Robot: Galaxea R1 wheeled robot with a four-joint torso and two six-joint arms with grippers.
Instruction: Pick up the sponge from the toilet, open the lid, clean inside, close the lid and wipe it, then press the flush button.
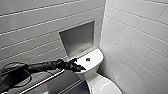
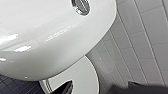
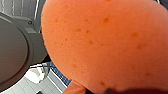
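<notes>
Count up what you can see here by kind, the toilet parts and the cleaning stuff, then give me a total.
toilet: 1
lid: 1
flush button: 1
sponge: 1
wall niche: 1
Total: 5

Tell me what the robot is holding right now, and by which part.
The sponge, apparently in the right arm's jaws; which part they grip is hidden. The left gripper, near the flush button, holds nothing visible.
</notes>
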